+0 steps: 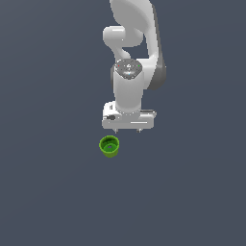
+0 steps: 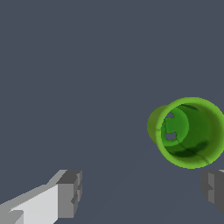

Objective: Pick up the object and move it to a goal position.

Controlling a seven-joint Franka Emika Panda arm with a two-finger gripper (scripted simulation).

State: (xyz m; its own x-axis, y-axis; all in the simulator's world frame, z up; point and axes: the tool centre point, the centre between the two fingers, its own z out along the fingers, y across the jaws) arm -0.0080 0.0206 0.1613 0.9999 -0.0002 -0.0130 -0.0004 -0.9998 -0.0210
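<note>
With fingers spread, the end effector [image 1: 127, 129] hovers beside the green cup [image 1: 109, 146], so approach continues: it must centre over the cup, then descend.

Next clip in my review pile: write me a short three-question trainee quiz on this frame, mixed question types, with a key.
1. True or false: the gripper is shut on the green cup.
2. Multiple choice: in the exterior view, the cup stands
A. directly between the fingers
B. below the gripper and slightly toward the exterior view's left
C. far off at the frame's right edge
3. Short answer: is the cup upright or tipped over?

Key
1. False: in the wrist view the fingers stand wide apart, with the cup outside the gap.
2. B
3. Upright, with its round rim and open mouth facing up.
</note>
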